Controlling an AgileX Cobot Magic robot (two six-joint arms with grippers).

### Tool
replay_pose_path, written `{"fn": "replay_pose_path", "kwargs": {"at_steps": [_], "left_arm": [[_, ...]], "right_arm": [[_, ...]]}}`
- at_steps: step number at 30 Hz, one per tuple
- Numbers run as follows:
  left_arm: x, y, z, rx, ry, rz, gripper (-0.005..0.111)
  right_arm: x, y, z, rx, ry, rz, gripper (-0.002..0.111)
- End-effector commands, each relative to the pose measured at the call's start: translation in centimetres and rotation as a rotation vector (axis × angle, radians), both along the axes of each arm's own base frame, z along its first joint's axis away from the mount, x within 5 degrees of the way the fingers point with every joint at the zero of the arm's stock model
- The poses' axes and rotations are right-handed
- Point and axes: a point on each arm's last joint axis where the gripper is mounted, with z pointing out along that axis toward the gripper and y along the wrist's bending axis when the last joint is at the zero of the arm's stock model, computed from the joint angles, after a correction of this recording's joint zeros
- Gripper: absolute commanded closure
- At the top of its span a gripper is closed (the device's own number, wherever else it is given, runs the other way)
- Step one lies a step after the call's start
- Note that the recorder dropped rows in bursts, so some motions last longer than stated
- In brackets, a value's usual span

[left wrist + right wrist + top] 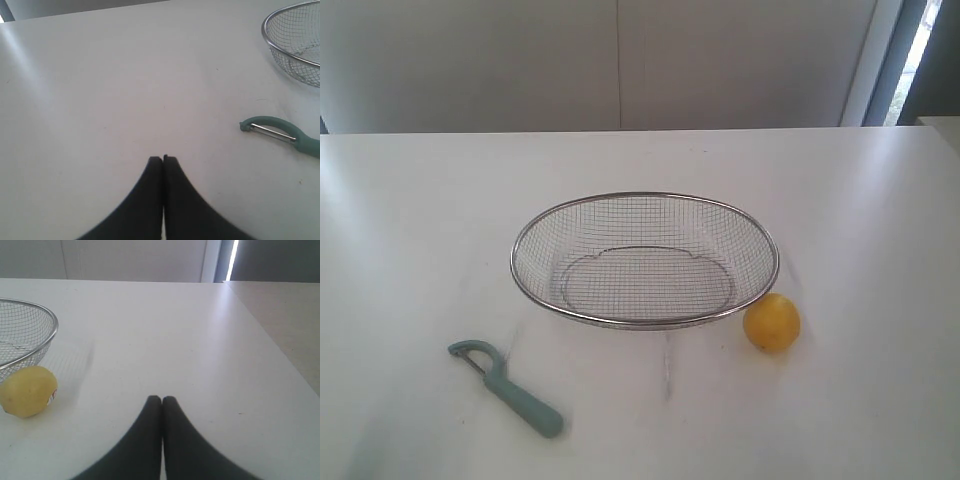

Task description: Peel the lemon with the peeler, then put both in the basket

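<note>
Your lemon (27, 391) carries a small sticker (52, 396) with white and a bit of red on it; the print is too small to read. You will find no other writing on anything here.

The lemon sits on the white table (420, 220), right of the middle and toward the edge nearest the exterior camera. It is just beside the basket (512, 262), at the rim or very close to it; you cannot tell whether they touch. The basket stands in the middle of the table with nothing in it.

The peeler (505, 386) lies flat close to that same near edge, toward the left corner and apart from the basket. Its curved head points away from the edge and its handle runs toward it.

Your left gripper (163, 159) has its fingers pressed together on nothing, over bare table with the peeler off to one side. Your right gripper (161, 399) is likewise closed and empty, with the lemon to its side. Nothing lies between either gripper and those things.
</note>
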Motion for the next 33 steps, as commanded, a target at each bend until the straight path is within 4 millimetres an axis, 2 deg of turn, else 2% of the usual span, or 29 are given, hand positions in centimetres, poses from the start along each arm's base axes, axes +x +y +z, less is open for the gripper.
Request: {"fn": "replay_pose_path", "kwargs": {"at_steps": [1, 18, 26, 33], "left_arm": [[0.0, 0.0, -0.1, -0.004, 0.005, -0.004, 0.107], [0.0, 0.0, -0.1, -0.004, 0.005, -0.004, 0.107], [0.0, 0.0, -0.1, -0.004, 0.005, -0.004, 0.107], [0.0, 0.0, -0.1, -0.004, 0.005, -0.004, 0.107]], "right_arm": [[0.0, 0.0, 0.0, -0.013, -0.011, 0.005, 0.108], [0.1, 0.7, 3.8, 0.012, -0.432, 0.076, 0.108], [0.0, 0.7, 4.2, 0.301, -0.477, 0.081, 0.108], [0.0, 0.7, 4.2, 0.311, -0.468, 0.077, 0.108]]}}
